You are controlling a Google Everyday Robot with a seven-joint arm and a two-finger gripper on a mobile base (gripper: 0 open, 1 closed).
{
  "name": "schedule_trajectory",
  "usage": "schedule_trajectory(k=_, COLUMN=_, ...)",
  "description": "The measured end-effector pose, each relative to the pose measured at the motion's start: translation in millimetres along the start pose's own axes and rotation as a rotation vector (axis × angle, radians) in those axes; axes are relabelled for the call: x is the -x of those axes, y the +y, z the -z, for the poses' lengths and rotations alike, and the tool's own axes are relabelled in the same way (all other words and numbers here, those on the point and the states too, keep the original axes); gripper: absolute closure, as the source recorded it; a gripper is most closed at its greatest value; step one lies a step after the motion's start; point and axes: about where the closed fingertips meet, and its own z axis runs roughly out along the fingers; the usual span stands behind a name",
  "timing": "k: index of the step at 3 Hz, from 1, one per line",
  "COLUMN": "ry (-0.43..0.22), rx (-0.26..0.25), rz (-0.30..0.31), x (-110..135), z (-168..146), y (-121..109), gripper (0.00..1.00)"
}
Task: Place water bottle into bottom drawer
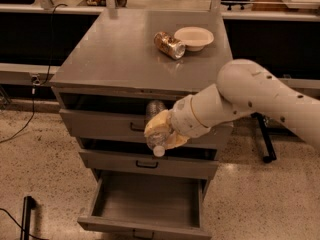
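My gripper (161, 130) is shut on the water bottle (155, 128), a small clear crinkled bottle held cap down, its white cap at the lower end. It hangs in front of the top and middle drawer fronts of the grey cabinet. The bottom drawer (148, 200) is pulled open below it, a wide grey tray with a plain inside. The bottle is above the drawer's back part and apart from it. My white arm reaches in from the right.
On the cabinet top (115, 54) lie a shiny brown-gold can (169, 45) on its side and a pale bowl (194, 37). The two upper drawers have dark handles (146, 164). A black stand leg (264, 139) is on the floor at right.
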Motion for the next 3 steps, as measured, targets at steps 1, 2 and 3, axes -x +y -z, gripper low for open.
schedule_trajectory(k=1, ry=0.019, rx=-0.054, rz=0.022, x=4.7, z=-10.1, y=26.9, gripper=1.0)
schedule_trajectory(k=2, ry=0.019, rx=-0.054, rz=0.021, x=4.8, z=-10.2, y=27.0, gripper=1.0)
schedule_trajectory(k=3, ry=0.038, rx=-0.072, rz=-0.044, x=13.0, z=-17.1, y=40.9, gripper=1.0)
